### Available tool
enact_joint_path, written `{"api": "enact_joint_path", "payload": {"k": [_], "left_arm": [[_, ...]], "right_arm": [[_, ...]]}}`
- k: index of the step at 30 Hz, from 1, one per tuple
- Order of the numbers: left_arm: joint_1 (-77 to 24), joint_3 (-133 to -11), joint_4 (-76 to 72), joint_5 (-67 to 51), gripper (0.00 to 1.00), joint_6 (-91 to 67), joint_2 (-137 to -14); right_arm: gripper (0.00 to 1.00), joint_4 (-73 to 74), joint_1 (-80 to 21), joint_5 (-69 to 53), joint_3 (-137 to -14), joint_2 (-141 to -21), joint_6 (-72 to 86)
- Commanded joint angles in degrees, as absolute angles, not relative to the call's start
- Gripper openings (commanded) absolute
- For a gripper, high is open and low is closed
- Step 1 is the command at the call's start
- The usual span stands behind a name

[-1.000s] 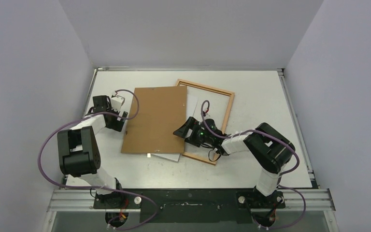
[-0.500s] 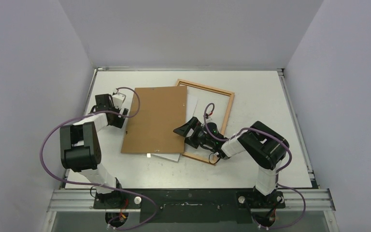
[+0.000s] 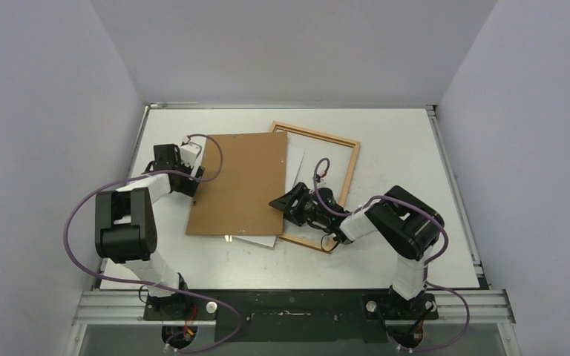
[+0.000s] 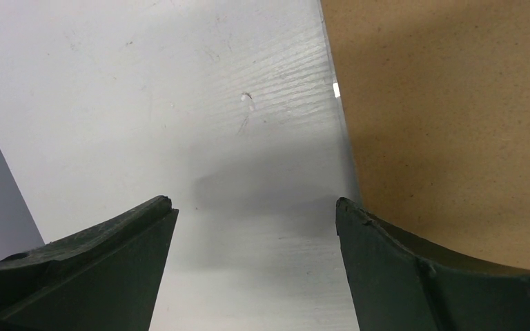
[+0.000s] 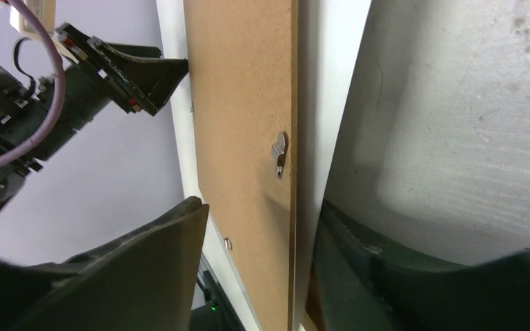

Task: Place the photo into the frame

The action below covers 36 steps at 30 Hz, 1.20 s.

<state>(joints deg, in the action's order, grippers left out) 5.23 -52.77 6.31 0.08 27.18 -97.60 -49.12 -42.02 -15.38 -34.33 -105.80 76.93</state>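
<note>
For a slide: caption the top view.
Left gripper and right gripper, both open, flank the backing board partly covering the photo and frame.

Brown backing board [image 3: 239, 183], small metal clip [image 5: 278, 153], white table [image 3: 401, 148]

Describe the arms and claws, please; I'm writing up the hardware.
Both the left arm and right arm have black joint housings and white links, each with a looping purple cable. The left claw and right claw have dark, matte, tapered fingers.
</note>
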Motion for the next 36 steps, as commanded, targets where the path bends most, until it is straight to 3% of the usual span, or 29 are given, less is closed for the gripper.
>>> {"api": "enact_joint_path", "payload": {"k": [1, 7, 13, 15, 25, 31, 36], "left_arm": [[4.28, -51.11, 8.43, -2.14, 0.85, 26.88, -96.31], [3.66, -51.44, 9.11, -2.89, 0.85, 26.89, -94.96], [5.33, -61.64, 20.58, -8.89, 0.95, 23.03, -88.75], [5.72, -66.32, 25.03, -12.04, 1.0, 21.55, -85.36], [13.04, -89.26, 39.96, -17.99, 0.96, 8.84, -81.11], [15.79, -87.88, 39.7, -16.93, 0.96, 6.46, -78.55], [20.16, -88.26, 42.84, -23.06, 0.97, 1.55, -76.84]], "right_arm": [[0.44, -49.0, -41.99, -15.87, -37.29, -104.13, 74.98], [0.25, -45.21, -41.98, -15.84, -39.28, -101.87, 72.88], [0.06, -22.57, -42.82, -10.65, -50.24, -94.93, 60.07], [0.05, -12.66, -43.55, -7.59, -56.68, -93.54, 53.75], [0.05, 23.95, -49.13, 6.61, -91.88, -100.4, 33.94], [0.05, 37.51, -56.14, 16.36, -111.35, -108.19, 29.11], [0.05, 42.77, -63.08, 20.55, -121.62, -114.77, 26.17]]}}
